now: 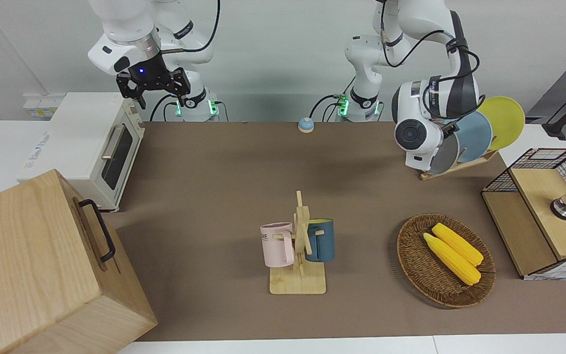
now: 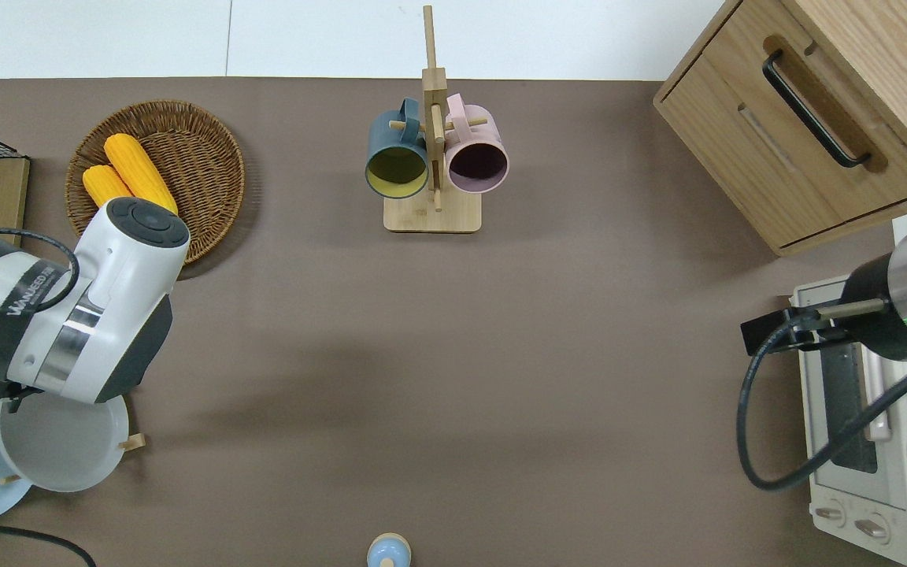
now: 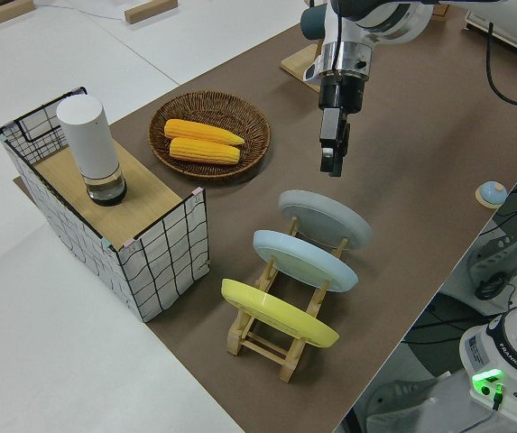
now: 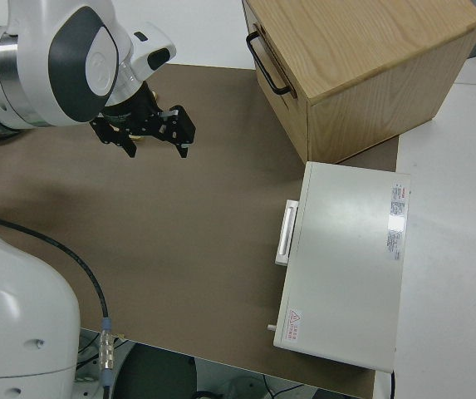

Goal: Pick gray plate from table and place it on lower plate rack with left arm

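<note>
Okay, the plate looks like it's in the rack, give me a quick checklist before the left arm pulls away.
1. gray plate seated in the lower plate rack: ok, it leans in an end slot.
2. left gripper clear of the gray plate: ok, the left side view shows a gap between them.
3. Left gripper open: ok.
4. blue plate and yellow plate standing in their own slots: ok.
5. Right arm parked, right gripper open: ok.
</note>
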Controlling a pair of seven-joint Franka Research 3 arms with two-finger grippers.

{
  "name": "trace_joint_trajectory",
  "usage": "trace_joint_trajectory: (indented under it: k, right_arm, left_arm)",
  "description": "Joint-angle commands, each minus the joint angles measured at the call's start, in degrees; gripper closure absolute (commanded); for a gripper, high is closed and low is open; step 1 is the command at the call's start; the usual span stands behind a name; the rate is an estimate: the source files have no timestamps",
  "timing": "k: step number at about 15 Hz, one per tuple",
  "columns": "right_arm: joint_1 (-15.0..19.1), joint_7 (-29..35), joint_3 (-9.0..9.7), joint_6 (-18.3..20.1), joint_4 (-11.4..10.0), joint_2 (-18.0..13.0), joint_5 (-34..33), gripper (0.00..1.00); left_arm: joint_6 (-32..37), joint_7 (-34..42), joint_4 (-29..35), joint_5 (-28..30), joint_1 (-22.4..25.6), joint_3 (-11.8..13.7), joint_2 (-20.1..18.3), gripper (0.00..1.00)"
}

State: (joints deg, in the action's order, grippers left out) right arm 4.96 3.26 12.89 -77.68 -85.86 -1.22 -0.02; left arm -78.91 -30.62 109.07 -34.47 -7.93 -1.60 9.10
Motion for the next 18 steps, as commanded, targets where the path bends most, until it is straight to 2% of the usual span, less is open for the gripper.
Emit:
trace_joint_trajectory:
  k: [1, 3, 5, 7, 8, 11, 12, 15, 18]
  right_arm:
    - [0.8, -0.2, 0.38, 0.9, 0.3, -0.3, 0.2, 0.011]
    - [0.8, -0.2, 0.38, 0.9, 0.3, -0.3, 0.2, 0.011]
    - [0.8, -0.2, 0.38, 0.9, 0.3, -0.3, 0.2, 0.011]
    - [0.8, -0.2, 0.38, 0.9, 0.3, -0.3, 0.2, 0.013]
    - [0.8, -0.2, 0.38, 0.9, 0.3, -0.3, 0.2, 0.011]
    - [0.8, -0.2, 0.38, 0.9, 0.3, -0.3, 0.2, 0.011]
    - [0.8, -0.2, 0.38, 0.9, 0.3, -0.3, 0.2, 0.013]
    - [0.8, -0.2, 0.38, 0.9, 0.3, -0.3, 0.2, 0.013]
    - [0.8, -0.2, 0.38, 0.9, 0.3, -0.3, 0.2, 0.011]
  left_arm:
    - [-0.1, -0.4, -1.2, 3.6, -0.4, -0.6, -1.1, 0.00]
    - [-0.9, -0.5, -3.8, 8.1, -0.3, -0.9, -1.8, 0.00]
    - [-8.4, -3.7, -4.9, 18.1, 0.3, -1.0, -4.7, 0.00]
    - [-14.1, -6.0, -4.8, 19.7, 0.1, -1.2, -5.4, 0.00]
    - [-16.2, -6.4, -4.8, 19.4, 0.1, -2.3, -5.5, 0.00]
    - [-19.1, -4.9, -4.8, 21.7, 0.9, -2.9, -6.7, 0.00]
    - [-19.4, -2.5, -4.9, 24.2, 1.3, -2.8, -7.3, 0.00]
    - [-19.8, 7.7, -4.9, 26.0, 2.8, -2.7, -10.5, 0.00]
    - [-19.7, 17.3, -6.3, 30.1, 3.3, -0.3, -11.4, 0.00]
